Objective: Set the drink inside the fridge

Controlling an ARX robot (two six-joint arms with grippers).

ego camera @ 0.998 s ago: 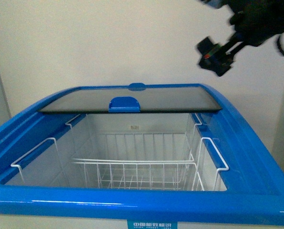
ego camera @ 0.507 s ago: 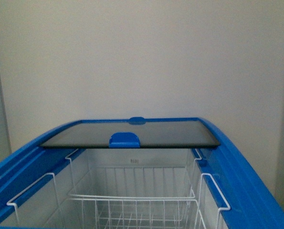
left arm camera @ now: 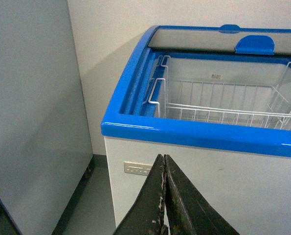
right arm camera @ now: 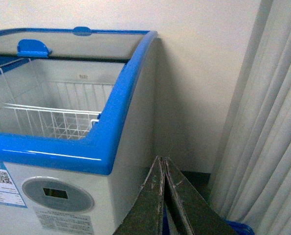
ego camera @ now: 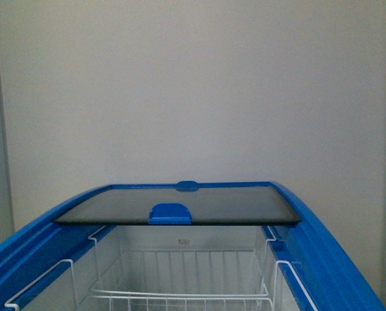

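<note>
The fridge (ego camera: 322, 259) is a white chest freezer with a blue rim. Its glass lid (ego camera: 180, 206) is slid to the back, so the front is open over white wire baskets (ego camera: 180, 295). It also shows in the left wrist view (left arm camera: 194, 134) and the right wrist view (right arm camera: 106, 142). My left gripper (left arm camera: 164, 161) is shut and empty, low in front of the fridge's left front corner. My right gripper (right arm camera: 162, 164) is shut and empty, low beside its right front corner. Neither gripper shows in the front view. The drink is out of view.
A tall grey cabinet (left arm camera: 33, 112) stands left of the fridge with a narrow floor gap between. A pale curtain (right arm camera: 267, 122) hangs right of the fridge. A plain wall (ego camera: 193, 91) is behind. A round display panel (right arm camera: 57, 193) is on the fridge's front.
The dark arm that was at the upper right one second ago has left the front view. The fridge has dropped lower in the front view, showing more wall.
</note>
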